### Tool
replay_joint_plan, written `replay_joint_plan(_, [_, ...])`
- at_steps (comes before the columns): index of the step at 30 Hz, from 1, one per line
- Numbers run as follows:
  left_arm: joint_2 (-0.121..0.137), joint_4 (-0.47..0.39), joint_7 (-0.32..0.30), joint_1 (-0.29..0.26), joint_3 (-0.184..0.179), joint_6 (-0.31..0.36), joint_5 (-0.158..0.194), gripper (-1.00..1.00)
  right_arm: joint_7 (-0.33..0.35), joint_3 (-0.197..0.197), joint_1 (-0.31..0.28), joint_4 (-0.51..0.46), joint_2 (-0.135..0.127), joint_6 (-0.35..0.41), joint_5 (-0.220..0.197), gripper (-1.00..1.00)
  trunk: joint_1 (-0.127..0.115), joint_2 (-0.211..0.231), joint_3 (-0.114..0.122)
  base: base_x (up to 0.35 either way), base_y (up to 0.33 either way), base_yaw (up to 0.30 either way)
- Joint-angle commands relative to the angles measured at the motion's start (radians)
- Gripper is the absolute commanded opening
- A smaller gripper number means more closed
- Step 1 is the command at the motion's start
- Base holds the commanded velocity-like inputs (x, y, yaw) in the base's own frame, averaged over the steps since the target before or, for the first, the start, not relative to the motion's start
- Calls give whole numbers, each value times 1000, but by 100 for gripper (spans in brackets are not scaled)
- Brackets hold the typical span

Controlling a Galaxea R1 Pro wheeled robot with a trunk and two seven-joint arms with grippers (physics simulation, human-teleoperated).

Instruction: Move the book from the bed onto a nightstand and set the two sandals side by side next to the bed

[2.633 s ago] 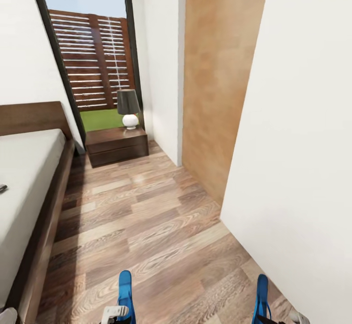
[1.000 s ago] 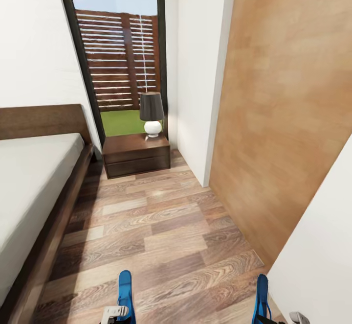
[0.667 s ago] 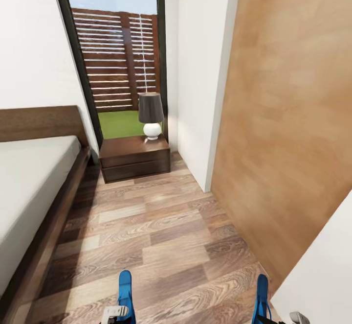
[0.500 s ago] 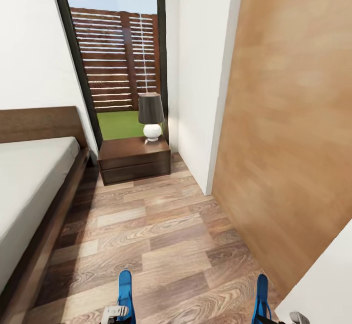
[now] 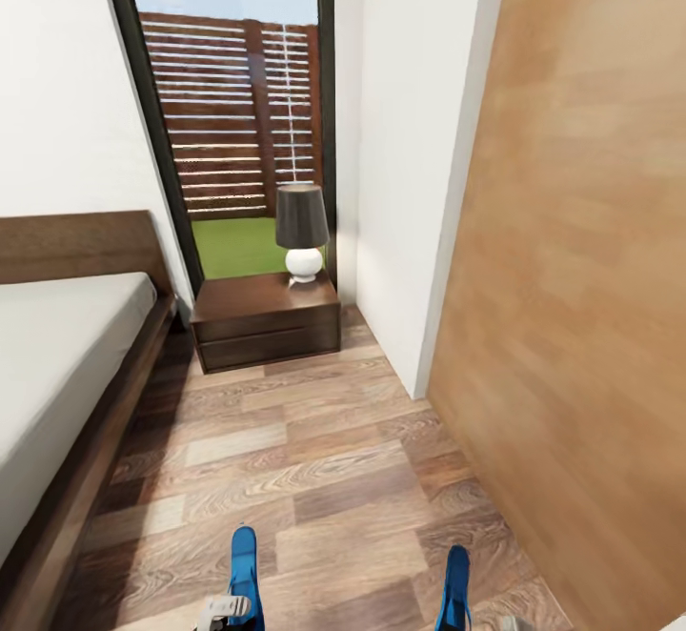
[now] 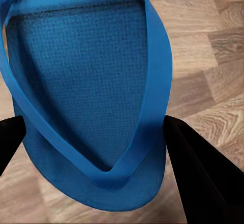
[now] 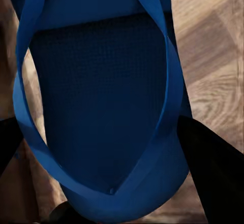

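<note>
Each gripper [image 6: 96, 148] [image 7: 101, 158] pinches a sandal [image 6: 86, 82] [image 7: 101, 82]; ahead stands the nightstand [image 5: 267, 318].

I see the bed [image 5: 57, 364] at left and the nightstand [image 5: 267, 321] just beside its head, a lamp [image 5: 302, 242] on top. A window [image 5: 233, 116] stands behind. Both sandals [image 5: 244, 569] hang nearest me, well apart, above the floor [image 5: 305, 459].
</note>
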Motion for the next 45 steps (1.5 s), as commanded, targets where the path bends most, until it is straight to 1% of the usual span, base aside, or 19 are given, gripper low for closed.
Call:
replay_joint_plan(1, [0, 1, -4, -1, -4, -3, 7, -100, -30, -12, -1, 0, 8, 2, 1, -100, 0, 0, -1, 326, 0, 0])
replay_joint_plan(4, [0, 1, -4, -1, -4, -3, 7, -100, -75, -11, -1, -3, 19, 2, 2, -100, 0, 0, -1, 326, 0, 0])
replay_joint_plan(7, [0, 1, -4, -1, -4, -3, 7, -100, -84, -11, -1, -4, 21, 1, 3, -100, 0, 0, -1, 326, 0, 0])
replay_joint_plan(21, [0, 1, -4, -1, -4, -3, 9, -100, -88, -11, -1, -8, 22, 1, 3, -100, 0, 0, -1, 326, 0, 3])
replay_joint_plan(29, [0, 1, -4, -1, -4, -3, 9, -100, -89, -11, -1, -8, 22, 1, 3, -100, 0, 0, -1, 326, 0, 226])
replay_joint_plan(39, [0, 1, -4, -1, -4, -3, 8, -100, -89, -11, -1, -9, 22, 1, 3, -100, 0, 0, -1, 326, 0, 45])
replay_joint_plan(45, [0, 1, -4, -1, -4, -3, 9, -100, -89, -11, -1, -9, 22, 1, 3, -100, 0, 0, -1, 326, 0, 206])
